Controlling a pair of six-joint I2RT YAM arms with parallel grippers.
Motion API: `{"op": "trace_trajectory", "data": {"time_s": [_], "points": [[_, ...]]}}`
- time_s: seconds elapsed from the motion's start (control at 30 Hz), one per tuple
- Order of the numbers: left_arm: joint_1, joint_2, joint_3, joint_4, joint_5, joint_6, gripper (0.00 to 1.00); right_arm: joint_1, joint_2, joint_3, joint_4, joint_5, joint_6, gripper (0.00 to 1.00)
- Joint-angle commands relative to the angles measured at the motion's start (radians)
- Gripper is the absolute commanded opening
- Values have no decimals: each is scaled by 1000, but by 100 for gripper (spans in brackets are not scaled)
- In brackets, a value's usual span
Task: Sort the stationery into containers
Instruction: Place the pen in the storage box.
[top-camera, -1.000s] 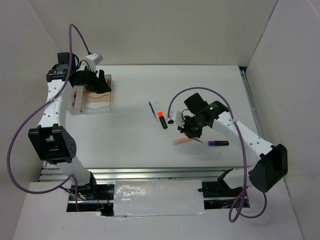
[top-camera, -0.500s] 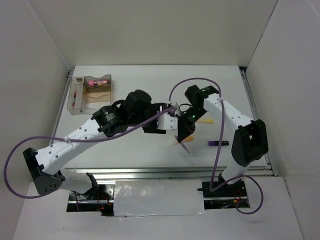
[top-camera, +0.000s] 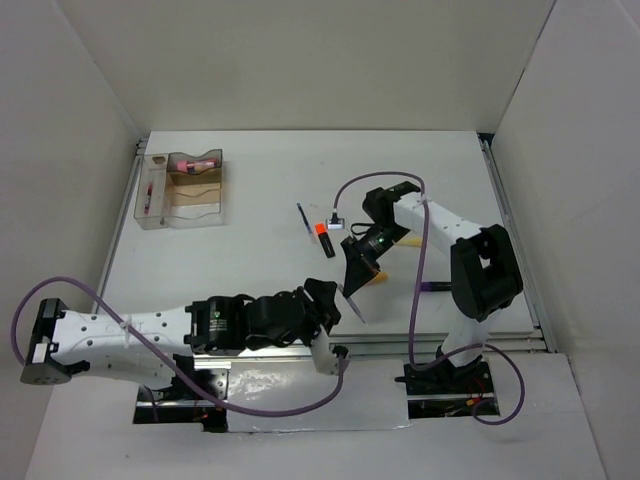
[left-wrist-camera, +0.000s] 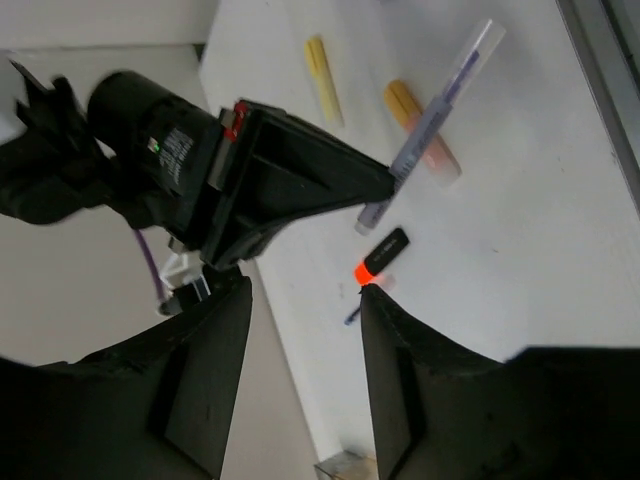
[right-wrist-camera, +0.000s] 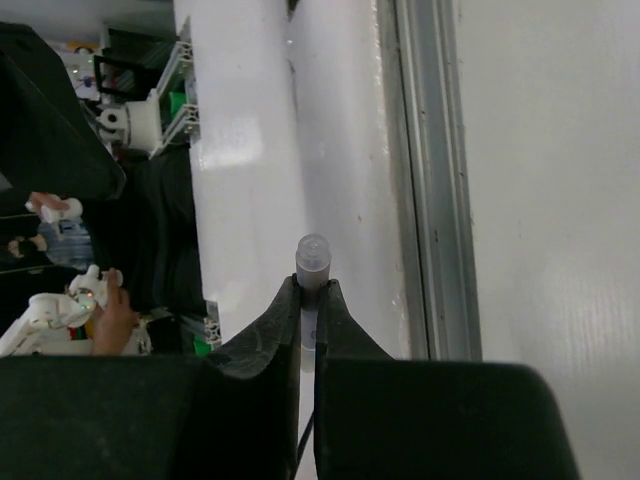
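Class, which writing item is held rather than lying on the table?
The clear-capped pen, pinched in the right hand; the orange-capped highlighter, pale yellow stick and yellow-pink marker lie flat.

Clear organiser tray (top-camera: 183, 224) far left, pink-capped tube (top-camera: 195, 162) inside; orange-capped highlighter (top-camera: 325, 240) lying centre; clear-capped pen (left-wrist-camera: 440, 105) aloft, tilted.

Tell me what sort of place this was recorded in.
Most likely a lab robot cell: a white table boxed in by plain white panels, left arm and right arm bolted at its near edge, a clear organiser tray.
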Motion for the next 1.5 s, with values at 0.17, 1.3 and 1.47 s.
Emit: {"op": "trace_trajectory", "data": {"time_s": [0.17,1.3,1.47], "points": [[-132,-109,-266,352,-84,215,58,100,23,24,-121,-119,-6,0],[-168,75,-205,276,-27,173,57,189,8,51,-121,-101,25,0],[-168,87,-208,287,-36,170,53,195,8,53,-121,-98,28,1]]}}
